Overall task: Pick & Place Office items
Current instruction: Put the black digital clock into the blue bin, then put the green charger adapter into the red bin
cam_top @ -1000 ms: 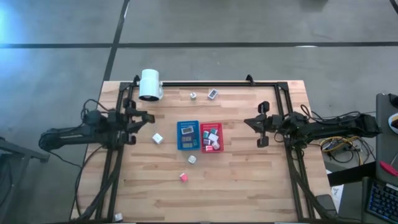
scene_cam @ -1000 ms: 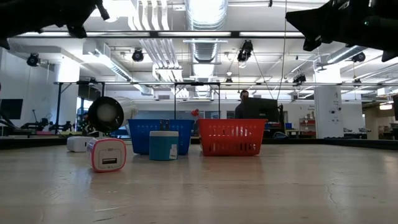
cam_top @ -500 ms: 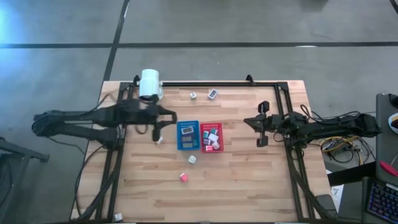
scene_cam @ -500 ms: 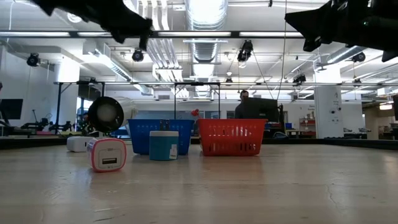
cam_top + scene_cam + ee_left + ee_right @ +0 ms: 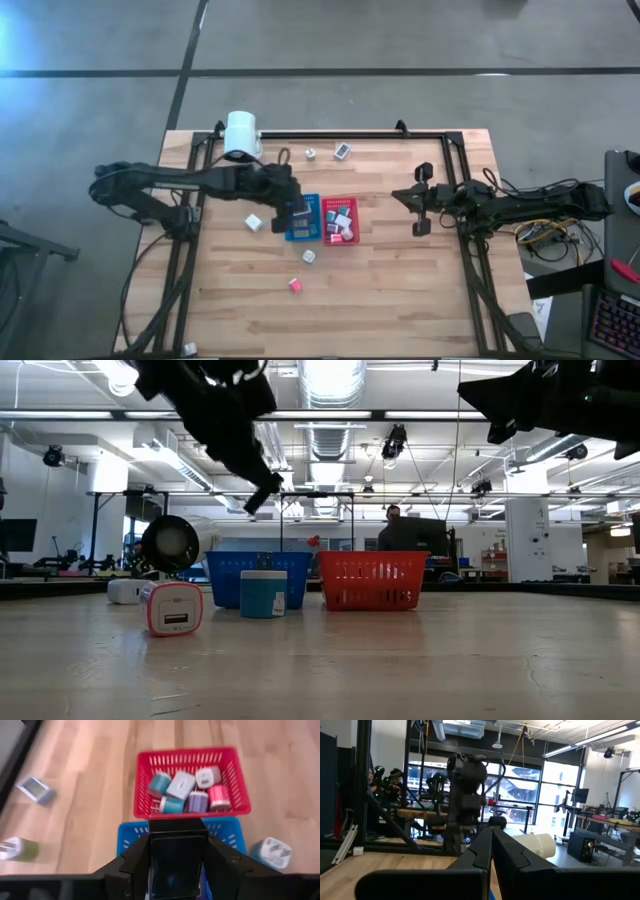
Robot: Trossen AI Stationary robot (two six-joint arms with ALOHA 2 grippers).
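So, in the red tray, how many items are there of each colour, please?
Teal cubes: 2
White cubes: 2
Lilac cube: 1
Pink cube: 1
Total in the red tray: 6

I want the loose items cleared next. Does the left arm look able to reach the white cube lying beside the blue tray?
Probably yes: the left gripper hangs over the blue tray, and the white cube lies in the open, nothing around it.
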